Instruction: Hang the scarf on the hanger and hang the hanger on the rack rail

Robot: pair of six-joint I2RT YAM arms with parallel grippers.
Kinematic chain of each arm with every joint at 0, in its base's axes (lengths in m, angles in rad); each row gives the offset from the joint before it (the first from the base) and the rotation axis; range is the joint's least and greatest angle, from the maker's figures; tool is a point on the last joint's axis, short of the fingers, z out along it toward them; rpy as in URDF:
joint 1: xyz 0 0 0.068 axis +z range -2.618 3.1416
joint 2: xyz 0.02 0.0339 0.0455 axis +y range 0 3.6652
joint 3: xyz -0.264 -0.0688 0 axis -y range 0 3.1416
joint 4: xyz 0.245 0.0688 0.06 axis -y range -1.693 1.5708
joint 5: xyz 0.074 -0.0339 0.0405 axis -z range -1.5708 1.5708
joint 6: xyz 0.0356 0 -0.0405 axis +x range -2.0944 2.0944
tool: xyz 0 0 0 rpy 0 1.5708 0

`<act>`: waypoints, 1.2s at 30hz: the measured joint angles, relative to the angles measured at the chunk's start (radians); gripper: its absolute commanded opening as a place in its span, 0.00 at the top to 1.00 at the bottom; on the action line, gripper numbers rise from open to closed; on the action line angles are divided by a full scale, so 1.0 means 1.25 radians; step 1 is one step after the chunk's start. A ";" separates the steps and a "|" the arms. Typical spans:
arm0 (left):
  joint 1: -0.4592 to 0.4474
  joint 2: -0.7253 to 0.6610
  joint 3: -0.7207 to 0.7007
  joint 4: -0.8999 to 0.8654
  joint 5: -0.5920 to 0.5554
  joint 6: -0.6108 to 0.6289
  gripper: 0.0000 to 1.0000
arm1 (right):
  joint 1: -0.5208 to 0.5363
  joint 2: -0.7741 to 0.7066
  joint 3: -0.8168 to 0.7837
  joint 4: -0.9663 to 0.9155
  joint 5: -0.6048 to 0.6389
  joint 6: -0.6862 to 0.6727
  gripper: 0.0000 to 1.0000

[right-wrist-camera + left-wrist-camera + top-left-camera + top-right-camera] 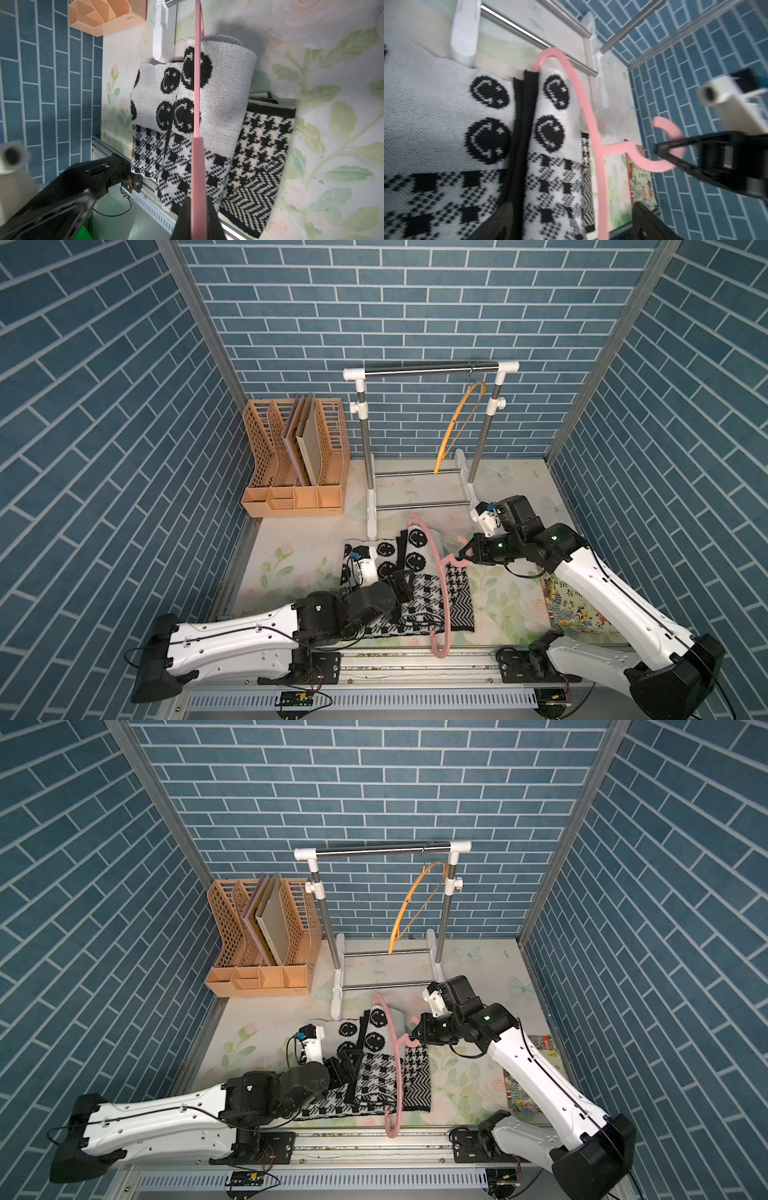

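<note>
Alignment decides it: the pink hanger (197,162) stands on edge, its long axis running from the front rail (415,664) toward the clothes rack (432,369). The scarf (459,597) lies folded along that same line on the table (503,597), one raised fold inside the frame, seemingly over the lower bar. The right gripper (462,556) is pinched tight on the hook, on the side away from the other arm. The left gripper (403,583) is nearer the cloth, jaws spread wide and empty above the raised fold, just beside the frame — any further draw on the scarf would go crosswise over the bar, and looks like its job
</note>
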 measured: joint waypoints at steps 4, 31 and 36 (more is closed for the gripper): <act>0.084 0.047 -0.035 0.044 0.109 0.083 0.07 | 0.000 0.001 -0.001 0.002 -0.002 0.006 1.00; 0.305 0.262 -0.046 0.207 0.443 0.321 0.09 | 0.000 0.022 0.000 0.001 -0.002 0.013 1.00; 0.305 0.266 -0.011 0.167 0.412 0.341 0.09 | 0.000 0.022 0.000 0.001 -0.002 0.019 1.00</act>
